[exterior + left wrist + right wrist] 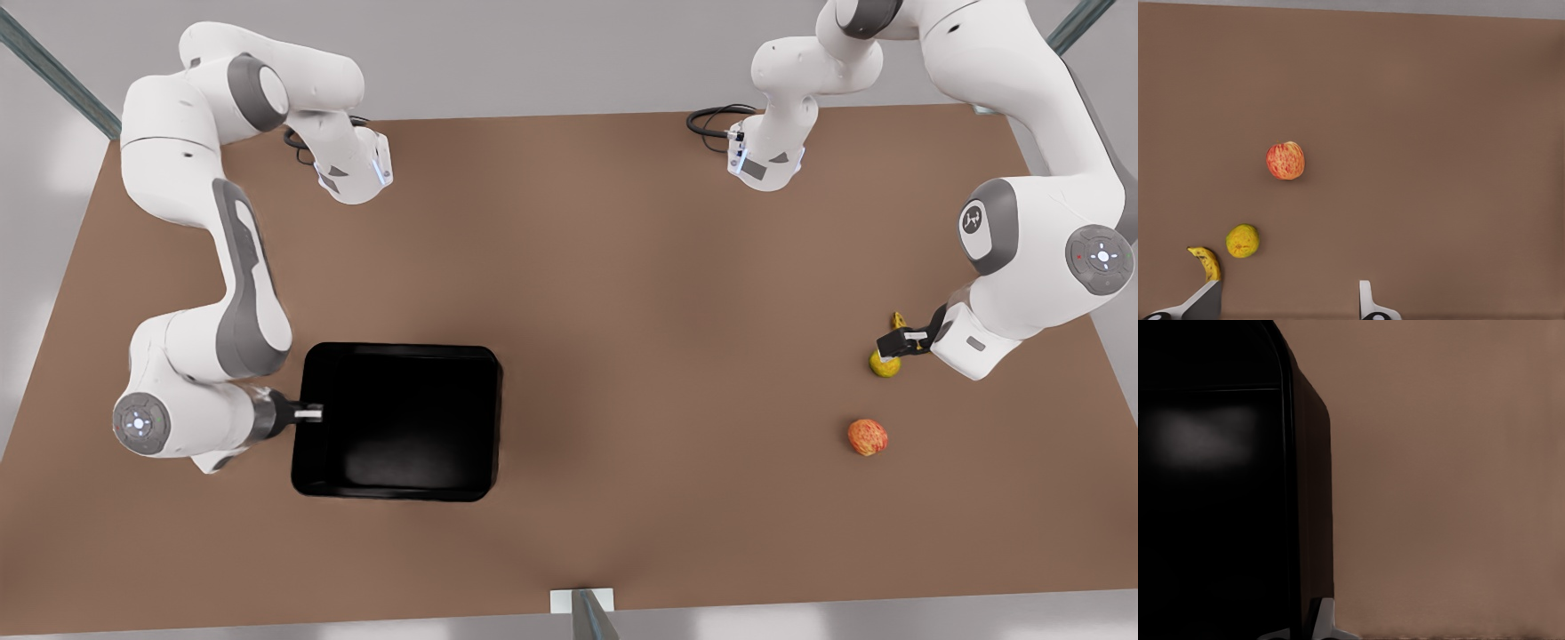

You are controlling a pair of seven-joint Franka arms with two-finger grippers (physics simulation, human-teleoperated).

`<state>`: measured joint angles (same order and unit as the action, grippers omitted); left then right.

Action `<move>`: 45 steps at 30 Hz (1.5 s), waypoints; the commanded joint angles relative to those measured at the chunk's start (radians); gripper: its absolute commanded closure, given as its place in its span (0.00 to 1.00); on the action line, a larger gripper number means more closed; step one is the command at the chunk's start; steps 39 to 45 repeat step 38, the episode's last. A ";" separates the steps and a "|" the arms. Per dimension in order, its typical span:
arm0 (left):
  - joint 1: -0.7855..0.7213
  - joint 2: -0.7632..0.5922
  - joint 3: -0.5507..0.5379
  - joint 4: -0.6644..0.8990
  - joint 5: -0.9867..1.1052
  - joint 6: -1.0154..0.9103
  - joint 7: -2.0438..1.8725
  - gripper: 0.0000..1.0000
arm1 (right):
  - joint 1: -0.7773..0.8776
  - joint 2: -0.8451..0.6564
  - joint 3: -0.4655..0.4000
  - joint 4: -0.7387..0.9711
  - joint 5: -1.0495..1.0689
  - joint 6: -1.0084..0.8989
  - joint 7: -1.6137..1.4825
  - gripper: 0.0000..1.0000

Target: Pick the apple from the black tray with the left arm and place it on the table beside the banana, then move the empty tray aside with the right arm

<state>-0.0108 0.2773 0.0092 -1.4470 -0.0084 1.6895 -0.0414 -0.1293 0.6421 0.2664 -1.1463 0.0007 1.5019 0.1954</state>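
We see the black tray empty on the table, the right gripper clamped on its rim — glossy, stiff, likely slippery, so we would grip the rim deep. The apple lies near the banana; the left gripper hangs spread apart above.

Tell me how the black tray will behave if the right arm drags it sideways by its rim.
The black tray looks stiff, so it should slide as one piece. Its glossy walls may slip in the right pincer at its rim. Held at one edge, it may well swivel. It looks empty; the apple lies on the table.
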 commanded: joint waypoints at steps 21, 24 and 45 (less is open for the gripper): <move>-0.040 0.028 -0.005 0.043 0.076 0.012 -0.029 0.00 | -0.156 0.174 -0.038 -0.003 -0.217 0.132 -0.694 0.76; -0.040 0.030 -0.005 0.043 0.077 0.012 -0.028 0.00 | -0.158 0.180 -0.039 -0.003 -0.217 0.135 -0.694 0.52; -0.041 0.030 -0.005 0.043 0.077 0.010 -0.029 0.00 | -0.154 -0.174 0.114 -0.001 -0.177 -0.097 -0.478 0.00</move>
